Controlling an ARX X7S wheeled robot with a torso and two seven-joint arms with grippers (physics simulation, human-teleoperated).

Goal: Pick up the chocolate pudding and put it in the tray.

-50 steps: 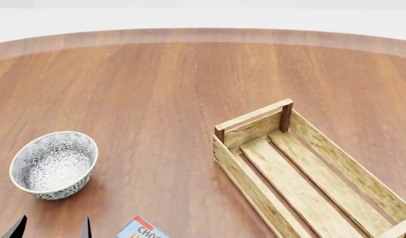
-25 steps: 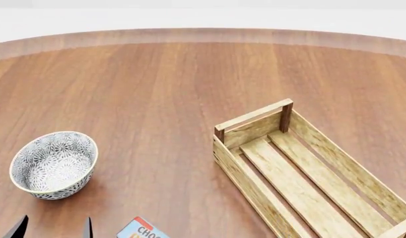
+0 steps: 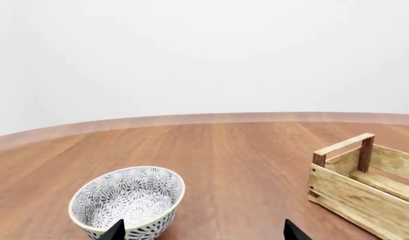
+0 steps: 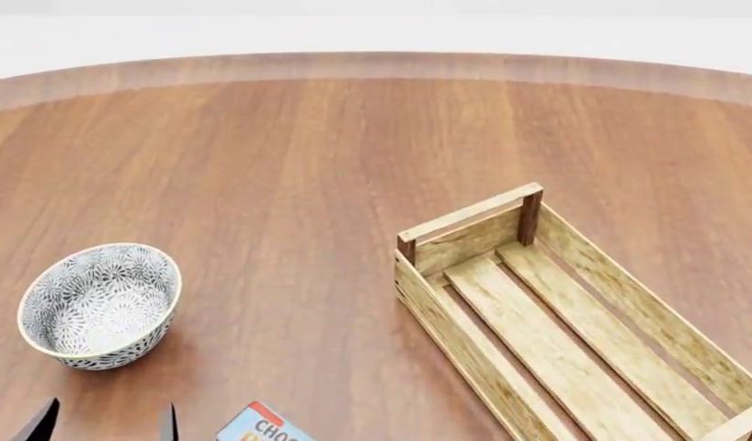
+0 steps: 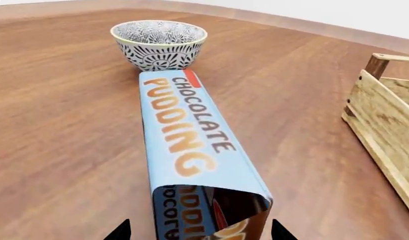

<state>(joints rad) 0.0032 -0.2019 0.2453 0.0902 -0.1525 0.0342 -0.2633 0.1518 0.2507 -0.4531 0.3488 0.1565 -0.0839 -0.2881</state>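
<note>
The chocolate pudding (image 5: pixel 191 140) lies on the table, its light-blue lettered edge up and its dark brown end nearest the right wrist camera. Only its corner (image 4: pixel 263 425) shows at the head view's bottom edge. My right gripper (image 5: pixel 200 233) is open, one fingertip on each side of the carton's near end with a gap on both sides; it is out of the head view. The tray (image 4: pixel 573 322), a light-wood slatted crate, stands empty at the right, and also shows in the left wrist view (image 3: pixel 364 185) and the right wrist view (image 5: pixel 384 125). My left gripper (image 4: pixel 104 427) is open and empty, just in front of the bowl.
A grey-patterned round bowl (image 4: pixel 100 305) stands at the left, beyond the carton's far end in the right wrist view (image 5: pixel 159 42) and close ahead in the left wrist view (image 3: pixel 128 202). The round wooden table (image 4: pixel 351 138) stretches away behind.
The left gripper's fingertips have slid slightly down and right at the head view's bottom edge. The carton, bowl and crate have not moved.
</note>
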